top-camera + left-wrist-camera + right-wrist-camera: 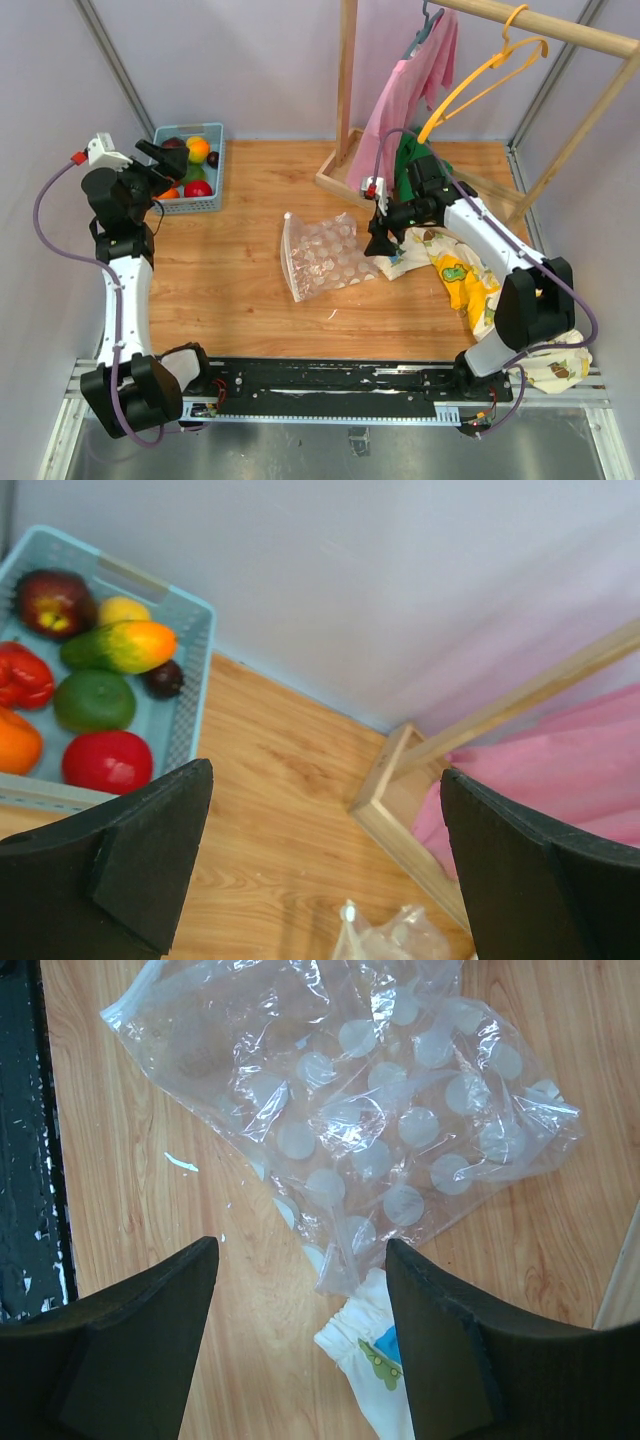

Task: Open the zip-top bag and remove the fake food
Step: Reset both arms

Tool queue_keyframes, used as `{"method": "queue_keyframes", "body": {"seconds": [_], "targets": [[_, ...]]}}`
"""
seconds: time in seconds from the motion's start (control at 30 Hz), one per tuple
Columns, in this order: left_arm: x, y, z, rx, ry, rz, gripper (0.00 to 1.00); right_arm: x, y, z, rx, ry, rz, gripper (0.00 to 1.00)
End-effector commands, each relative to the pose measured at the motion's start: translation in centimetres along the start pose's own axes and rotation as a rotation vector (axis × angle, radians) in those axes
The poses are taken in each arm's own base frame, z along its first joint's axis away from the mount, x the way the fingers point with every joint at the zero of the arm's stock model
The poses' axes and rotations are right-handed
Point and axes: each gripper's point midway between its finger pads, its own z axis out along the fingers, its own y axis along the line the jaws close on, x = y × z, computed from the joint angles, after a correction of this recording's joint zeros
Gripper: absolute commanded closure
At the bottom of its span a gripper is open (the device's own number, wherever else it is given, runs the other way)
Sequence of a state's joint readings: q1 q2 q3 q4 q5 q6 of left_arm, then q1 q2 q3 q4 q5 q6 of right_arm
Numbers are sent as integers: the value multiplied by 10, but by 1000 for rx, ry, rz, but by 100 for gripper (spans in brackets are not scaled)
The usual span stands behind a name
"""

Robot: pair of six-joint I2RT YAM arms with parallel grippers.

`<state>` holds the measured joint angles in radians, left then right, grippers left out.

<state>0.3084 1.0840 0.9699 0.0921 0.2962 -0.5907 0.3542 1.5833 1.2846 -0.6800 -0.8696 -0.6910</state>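
The zip-top bag [322, 255] lies flat and crumpled in the middle of the wooden table, clear with pale dots [370, 1110]. It looks empty. The fake food [198, 188], red, orange, yellow, green and dark pieces [107, 760], sits in a light blue basket [216, 165] at the back left. My left gripper [172, 165] hovers open beside that basket [195, 650], nothing between its fingers [325, 780]. My right gripper [380, 243] stands open well above the bag's right corner [300, 1250], not closed on it.
A yellow-and-white cartoon-print cloth [465, 275] lies under the right arm, its cuff touching the bag's corner [375, 1360]. A wooden clothes rack [345, 100] with a pink garment [410, 90], a yellow hanger [480, 80] and a green cloth [408, 165] stands at the back right.
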Motion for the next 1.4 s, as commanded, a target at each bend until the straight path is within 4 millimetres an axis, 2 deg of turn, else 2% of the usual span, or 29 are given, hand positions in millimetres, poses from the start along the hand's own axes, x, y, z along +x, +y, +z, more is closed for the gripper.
{"method": "queue_keyframes", "body": {"seconds": [0.0,0.17,0.37,0.53,0.63,0.73,0.9,1.13,1.37], "targets": [[3,-34,-14,155,47,-40,1,-2,6,-17,15,-23,-23,31],[18,-59,-27,271,161,-99,1,-6,8,-33,39,-39,-36,31],[22,-81,-40,336,207,-147,2,-11,23,-59,46,-11,-56,30],[24,-103,-44,327,297,-55,2,-21,29,-88,119,19,-80,23],[19,-112,-49,299,310,17,2,-30,30,-110,177,26,-71,16],[10,-124,-56,308,298,45,2,-40,31,-132,240,44,-89,0],[-12,-151,-67,377,254,41,2,-55,35,-163,335,41,-100,2],[-32,-175,-77,439,216,47,2,-49,44,-164,297,-17,-18,2],[-34,-184,-83,477,217,25,2,-49,67,-168,266,-39,-118,2]]}}
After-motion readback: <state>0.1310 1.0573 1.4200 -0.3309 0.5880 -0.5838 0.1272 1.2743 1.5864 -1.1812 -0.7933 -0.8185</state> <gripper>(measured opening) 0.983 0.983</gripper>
